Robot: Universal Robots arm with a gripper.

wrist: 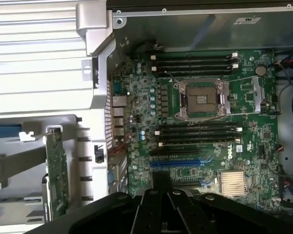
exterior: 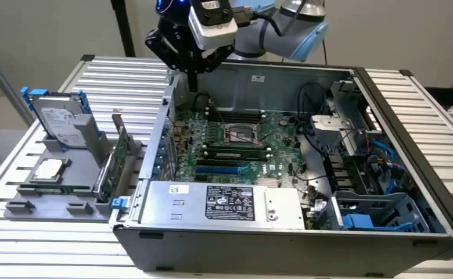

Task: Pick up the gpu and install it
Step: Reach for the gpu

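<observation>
Gripper fingers hang pinched together and empty above the case, and the light, stiff, breakable gpu looks best held by its top edge.

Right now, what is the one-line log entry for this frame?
end effector: holds nothing, above open case | gpu: upright in gray holder beside case | install: not done
</observation>
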